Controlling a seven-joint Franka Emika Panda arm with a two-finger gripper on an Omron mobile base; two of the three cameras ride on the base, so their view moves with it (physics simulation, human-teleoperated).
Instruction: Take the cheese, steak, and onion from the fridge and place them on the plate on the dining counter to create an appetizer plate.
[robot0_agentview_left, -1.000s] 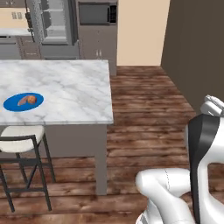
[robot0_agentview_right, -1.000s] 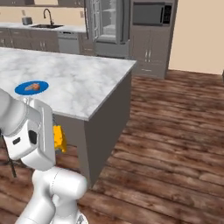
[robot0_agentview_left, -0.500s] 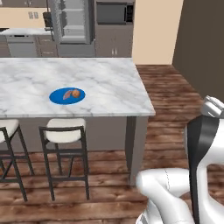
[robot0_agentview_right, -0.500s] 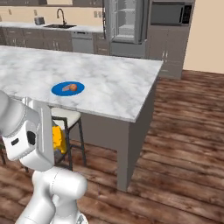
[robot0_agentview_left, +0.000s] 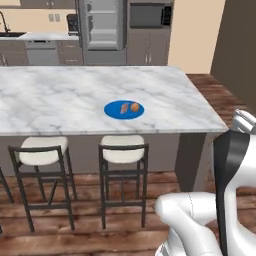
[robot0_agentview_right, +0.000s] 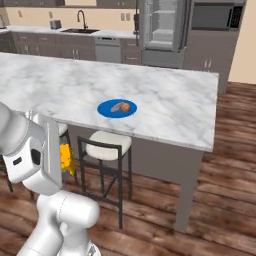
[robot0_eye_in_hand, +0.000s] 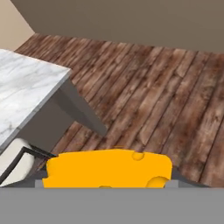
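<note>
Claw (robot0_eye_in_hand: 107, 181) grips cheese (robot0_eye_in_hand: 107, 168) tight, low beside stools. Plate (robot0_agentview_left: 112, 111) on dining counter (robot0_agentview_left: 60, 95) has steak (robot0_agentview_left: 123, 107) and onion (robot0_agentview_left: 134, 106). Lift cheese high over edge, then set on bare blue spot.

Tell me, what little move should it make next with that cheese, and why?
Probably lift the cheese up above the counter and toward the plate. The pincer holds it low, beside the stools and below the marble top, while the steak and onion already lie on the plate.
</note>
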